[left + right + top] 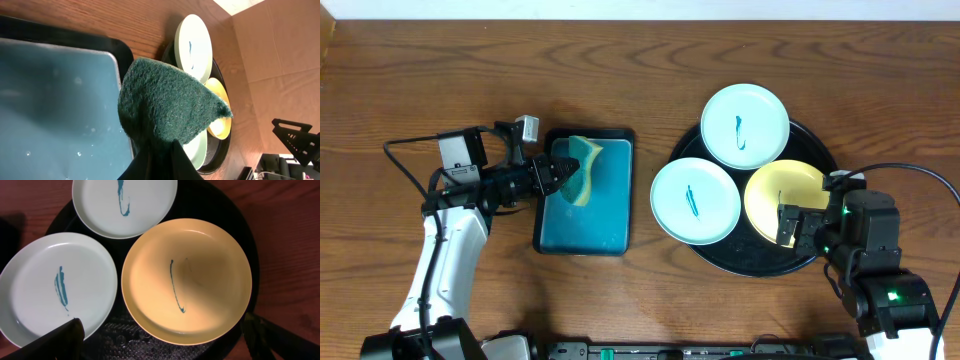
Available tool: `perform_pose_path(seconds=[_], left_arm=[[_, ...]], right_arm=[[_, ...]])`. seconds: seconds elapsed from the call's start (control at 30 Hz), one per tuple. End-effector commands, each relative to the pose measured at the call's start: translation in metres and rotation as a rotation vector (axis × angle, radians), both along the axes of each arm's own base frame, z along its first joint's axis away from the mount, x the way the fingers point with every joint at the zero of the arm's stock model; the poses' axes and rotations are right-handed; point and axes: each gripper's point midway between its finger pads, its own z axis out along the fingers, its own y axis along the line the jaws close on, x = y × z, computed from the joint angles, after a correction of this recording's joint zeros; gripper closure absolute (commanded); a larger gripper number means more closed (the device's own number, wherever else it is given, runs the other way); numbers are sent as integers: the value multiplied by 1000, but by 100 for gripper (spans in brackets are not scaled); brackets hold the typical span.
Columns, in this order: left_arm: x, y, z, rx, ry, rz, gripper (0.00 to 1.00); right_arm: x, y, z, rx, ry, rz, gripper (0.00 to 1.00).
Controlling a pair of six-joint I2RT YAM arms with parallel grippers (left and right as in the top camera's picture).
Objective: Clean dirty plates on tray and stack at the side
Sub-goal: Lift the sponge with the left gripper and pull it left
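Note:
The round black tray [760,265] holds three plates. Two are mint-white with blue scribbles, one at the back [745,125] and one at the left [695,202]. A yellow plate [782,195] with a dark streak sits at the right. My right gripper [798,228] hovers open over the yellow plate's [185,275] near rim, and its fingers [60,342] stand wide apart around nothing. My left gripper [558,172] is shut on a green-faced sponge [582,165] above the teal tray. In the left wrist view the sponge [170,105] covers part of the plates.
The teal rectangular tray [585,215] with a black rim lies left of the round tray, with droplets on its surface [55,100]. Cables loop beside both arms [405,150]. Bare wooden table surrounds both trays.

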Motion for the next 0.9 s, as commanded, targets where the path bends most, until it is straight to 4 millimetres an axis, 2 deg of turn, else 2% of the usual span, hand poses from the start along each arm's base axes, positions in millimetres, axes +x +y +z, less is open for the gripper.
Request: perform_pose_path(seconds=[0.0,0.67,0.77,0.87], left_arm=[[-1,-2,4,-26,-5,-13,93],[-1,-2,3,-32,4,-7,93],[0,-1,2,-54,58,33,93],[6,10,-12,-7,147,144,93]], right_arm=[[3,0,8,13,-17,-11,1],[3,0,8,13,-17,-11,1],[3,0,8,13,-17,-11,1],[3,0,8,13,-17,-11,1]])
